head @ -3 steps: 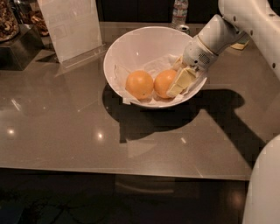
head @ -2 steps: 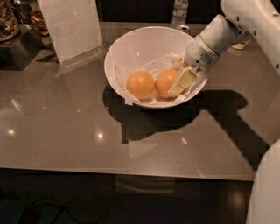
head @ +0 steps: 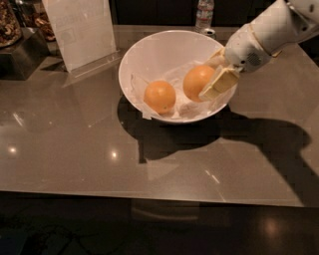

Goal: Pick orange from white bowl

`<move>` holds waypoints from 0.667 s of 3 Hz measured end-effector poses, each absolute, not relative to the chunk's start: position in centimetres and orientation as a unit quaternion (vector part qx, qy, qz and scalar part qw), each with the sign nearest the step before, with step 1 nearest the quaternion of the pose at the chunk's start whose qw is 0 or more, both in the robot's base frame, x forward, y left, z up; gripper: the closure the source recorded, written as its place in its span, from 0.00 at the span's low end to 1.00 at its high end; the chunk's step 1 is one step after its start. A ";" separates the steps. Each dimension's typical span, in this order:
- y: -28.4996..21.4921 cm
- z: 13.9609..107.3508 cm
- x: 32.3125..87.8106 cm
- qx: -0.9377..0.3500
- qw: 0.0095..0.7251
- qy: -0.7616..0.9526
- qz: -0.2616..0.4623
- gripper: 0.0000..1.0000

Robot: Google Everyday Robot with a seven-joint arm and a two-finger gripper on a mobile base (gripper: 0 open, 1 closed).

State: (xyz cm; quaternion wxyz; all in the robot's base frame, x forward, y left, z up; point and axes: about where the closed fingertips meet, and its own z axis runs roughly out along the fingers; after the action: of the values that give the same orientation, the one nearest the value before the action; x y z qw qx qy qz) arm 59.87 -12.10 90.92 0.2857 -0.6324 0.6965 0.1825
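Since a second ago, the round, smooth-skinned, deep-orange orange (head: 193,82) on the right has risen off the bottom of the bowl and shifted up and to the right, carried by the gripper. The other fruit and the bowl sit where they were.

The cream-coloured fingers (head: 220,83) are clamped on this orange. The near one lies flat along its right side, and the far one shows only partly behind its upper right edge. The gripper (head: 207,78) hangs inside the right half of the large, deep, glossy white bowl (head: 164,47), just above a crumpled sheet of white paper (head: 185,107) lining the bottom. The white arm (head: 271,30) reaches in from the upper right, over the bowl's rim.

A second, near-identical orange fruit (head: 160,96) rests on the paper to the left, apart from the held one. The bowl stands on a glossy grey-brown table (head: 75,149). Behind it are a clear plastic sign holder with a white sheet (head: 82,30) and a clear water bottle (head: 204,12).
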 end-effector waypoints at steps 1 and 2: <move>-11.7 93.6 57.8 -0.643 0.327 0.669 0.181 1.00; -10.8 96.4 55.1 -0.663 0.356 0.636 0.172 1.00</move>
State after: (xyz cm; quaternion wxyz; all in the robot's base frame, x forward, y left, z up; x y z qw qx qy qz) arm 55.07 -10.83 96.36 0.3559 -0.6628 0.6360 0.1716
